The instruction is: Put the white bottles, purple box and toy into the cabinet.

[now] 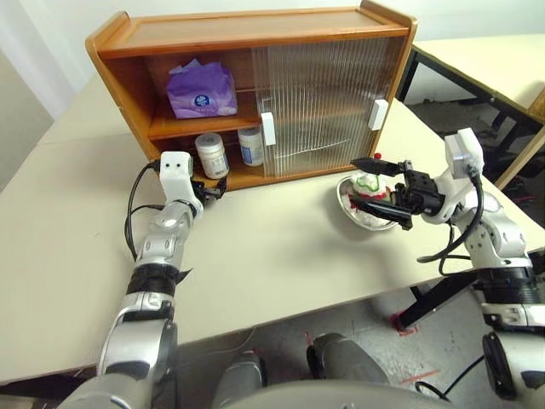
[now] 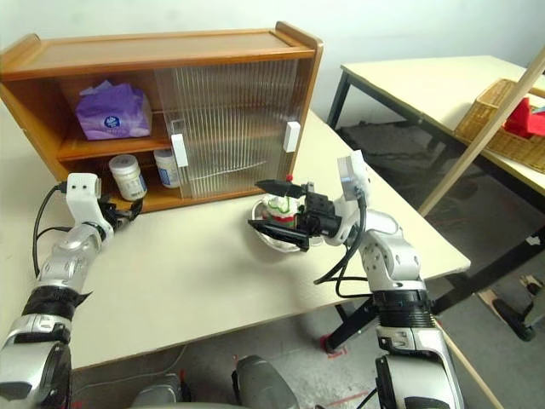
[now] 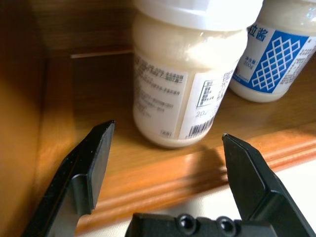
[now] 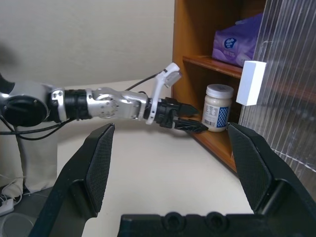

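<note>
The cabinet (image 1: 255, 34) stands at the back of the table with its left half open. On its upper shelf lies the purple box (image 1: 201, 89). Two white bottles (image 1: 211, 155) (image 1: 250, 145) stand on the lower shelf. My left gripper (image 1: 215, 192) is open just in front of that shelf's edge, facing the nearer bottle (image 3: 182, 84) without touching it. The toy (image 1: 371, 181), with a red pompom, sits in a steel bowl (image 1: 368, 217) on the table. My right gripper (image 1: 358, 184) hovers open over the bowl, pointing left, nothing held.
Ribbed sliding doors with white handles (image 1: 267, 129) (image 1: 379, 113) cover the cabinet's right half. A second table to the right carries a wicker basket (image 2: 502, 119), and a wooden pole (image 2: 477, 136) leans in the gap between the tables.
</note>
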Controlling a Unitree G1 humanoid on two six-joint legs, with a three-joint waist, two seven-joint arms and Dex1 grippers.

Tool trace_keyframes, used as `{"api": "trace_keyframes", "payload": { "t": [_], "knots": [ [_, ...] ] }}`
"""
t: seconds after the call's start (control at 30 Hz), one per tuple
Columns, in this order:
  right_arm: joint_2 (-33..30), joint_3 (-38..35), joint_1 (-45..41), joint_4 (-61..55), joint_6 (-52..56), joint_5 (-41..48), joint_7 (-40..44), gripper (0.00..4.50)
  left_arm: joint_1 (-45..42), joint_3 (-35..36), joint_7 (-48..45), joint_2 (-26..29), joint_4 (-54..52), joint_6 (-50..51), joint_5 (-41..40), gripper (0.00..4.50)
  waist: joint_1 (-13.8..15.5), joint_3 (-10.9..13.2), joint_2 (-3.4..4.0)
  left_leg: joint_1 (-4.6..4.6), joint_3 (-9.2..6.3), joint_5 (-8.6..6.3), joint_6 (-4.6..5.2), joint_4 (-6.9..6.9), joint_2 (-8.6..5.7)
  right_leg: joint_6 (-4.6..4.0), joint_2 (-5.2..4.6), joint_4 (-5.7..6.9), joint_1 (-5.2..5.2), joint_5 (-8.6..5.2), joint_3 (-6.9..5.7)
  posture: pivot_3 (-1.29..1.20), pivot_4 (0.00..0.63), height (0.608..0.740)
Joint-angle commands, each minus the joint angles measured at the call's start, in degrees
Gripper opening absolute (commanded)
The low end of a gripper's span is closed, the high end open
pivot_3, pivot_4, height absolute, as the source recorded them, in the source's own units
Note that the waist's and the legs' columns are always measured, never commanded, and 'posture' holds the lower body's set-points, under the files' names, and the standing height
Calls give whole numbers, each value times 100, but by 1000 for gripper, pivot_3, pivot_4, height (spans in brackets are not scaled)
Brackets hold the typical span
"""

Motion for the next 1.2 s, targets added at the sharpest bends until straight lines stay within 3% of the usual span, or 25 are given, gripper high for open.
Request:
{"api": "trace_keyframes", "payload": {
  "t": [0.03, 0.07, 0.17, 0.53, 0.9, 1.2],
  "knots": [
    [-5, -47, -2, 21, -61, 9, 29, 4500, 336, 23, -32, 12, -723, 431, -91, 4478, 4, 0, 0, 1, -1, -1, -2, -1, 1, -1, 0, 0, 0, 0, 3, -240, 7, 740],
    [-8, -52, 3, 21, -62, 10, 31, 4500, 437, -9, -112, 12, -917, 485, -126, 4478, 7, 0, 0, 2, -3, -2, -4, -2, 1, -2, -1, 0, 0, 0, 5, -239, 7, 740],
    [-21, -64, 9, 30, -55, 16, 38, 4500, 651, -332, -952, -33, -1366, 106, -331, 3836, 37, 0, 0, 1, -34, -5, -9, -3, 7, -12, -5, 1, -3, -2, 19, -235, 6, 740],
    [-74, -85, -82, 132, -79, -1, 105, 4500, 318, -1221, -2268, -299, -1619, -1067, -275, 131, 110, -1, 1, -13, -65, -16, -26, -6, 43, -40, -12, 0, -24, 5, 16, -238, 0, 740],
    [-20, -10, -149, 96, -91, -17, 69, 4500, -659, -1367, -1968, -1000, -809, -1304, -109, 45, 118, -1, 1, -12, -59, -15, -24, -3, 46, -32, -9, -1, -17, 5, 12, -235, 0, 740],
    [-4, 5, -129, 67, -83, -24, 47, 4500, -1262, -1151, -1323, -1160, -104, -1271, -24, 45, 128, -1, 1, -5, -45, -12, -20, -3, 40, -23, -4, -3, -7, 6, 13, -237, 0, 740]
  ]
}}
